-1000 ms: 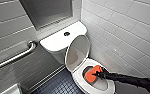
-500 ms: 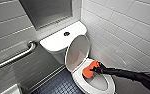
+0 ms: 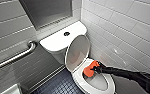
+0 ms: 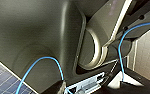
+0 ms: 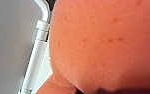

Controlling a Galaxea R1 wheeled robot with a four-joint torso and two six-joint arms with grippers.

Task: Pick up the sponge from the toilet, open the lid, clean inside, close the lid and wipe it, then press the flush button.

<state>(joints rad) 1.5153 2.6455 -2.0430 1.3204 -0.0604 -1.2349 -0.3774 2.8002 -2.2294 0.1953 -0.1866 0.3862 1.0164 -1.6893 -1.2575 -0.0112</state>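
The white toilet (image 3: 56,42) stands in the corner with its lid (image 3: 77,53) raised and leaning back against the tank. My right gripper (image 3: 96,68) reaches in from the right and is shut on the orange-red sponge (image 3: 89,70). The sponge presses on the back part of the bowl, just inside the seat ring (image 3: 111,85). In the right wrist view the sponge (image 5: 103,42) looms very large, beside a white hinged edge (image 5: 42,27). The round flush button (image 3: 66,33) sits on the tank top.
A steel grab bar (image 3: 13,58) runs along the left wall. White wall tiles (image 3: 126,32) close in at the toilet's right. Dark blue floor tiles (image 3: 58,86) lie to the left of the bowl. A blue cable (image 4: 53,62) crosses my own dark body.
The right gripper has carried the sponge slightly up and back along the rear of the bowl. Lid and camera have stayed put.
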